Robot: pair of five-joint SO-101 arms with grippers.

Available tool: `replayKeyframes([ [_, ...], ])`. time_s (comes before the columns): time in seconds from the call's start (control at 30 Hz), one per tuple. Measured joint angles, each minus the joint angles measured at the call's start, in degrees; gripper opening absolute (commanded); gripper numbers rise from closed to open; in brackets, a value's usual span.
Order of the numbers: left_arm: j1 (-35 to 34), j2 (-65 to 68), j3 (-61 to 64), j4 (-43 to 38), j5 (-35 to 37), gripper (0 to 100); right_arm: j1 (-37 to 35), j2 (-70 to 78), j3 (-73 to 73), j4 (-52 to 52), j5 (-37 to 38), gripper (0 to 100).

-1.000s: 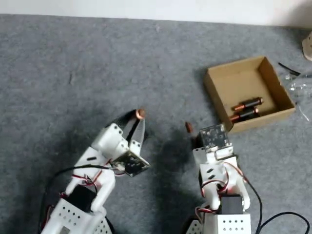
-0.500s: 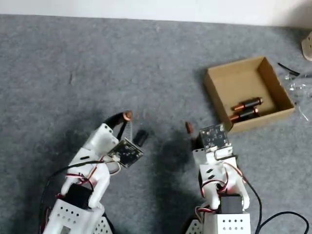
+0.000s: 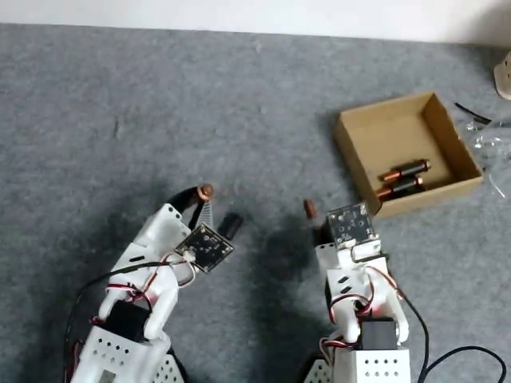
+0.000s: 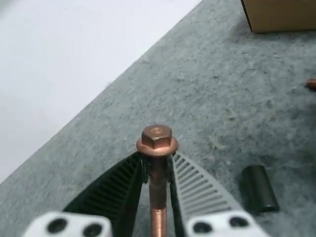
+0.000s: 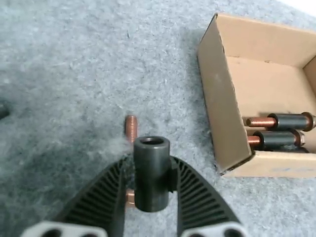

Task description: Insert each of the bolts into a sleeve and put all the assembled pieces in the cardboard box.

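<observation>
On grey felt matting [image 3: 120, 96] under a white wall, near a cardboard box [image 3: 349, 140] with two assembled pieces [image 3: 405, 170] inside. Clamped in the left gripper [image 4: 157, 160]: a copper bolt [image 4: 157, 143], head up, threads down toward the table. Clamped in the right gripper [image 5: 151, 170]: a black sleeve [image 5: 151, 153], bore open ahead. Probably best to swing the threaded end toward the bore, square both axes, then feed slowly. Nearby on the felt: spare sleeve [image 4: 257, 187], loose bolt [image 5: 131, 127].

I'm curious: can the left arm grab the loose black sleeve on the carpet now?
Probably not yet: its jaws are shut on a bolt, though the sleeve lies close by, unblocked.
</observation>
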Motion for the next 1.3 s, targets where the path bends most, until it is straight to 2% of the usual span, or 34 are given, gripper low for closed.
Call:
replayKeyframes([
  [0.5,0.1,0.0,0.0,2.1,0.0,1,0.0,0.0,0.0,13.5,0.0,0.9],
  [0.67,-3.4,0.0,0.0,2.7,0.0,1,0.0,0.0,0.0,17.4,0.0,0.9],
  [1.3,-4.1,0.0,0.0,5.8,0.0,1,0.0,0.0,0.0,17.1,0.0,0.9],
])
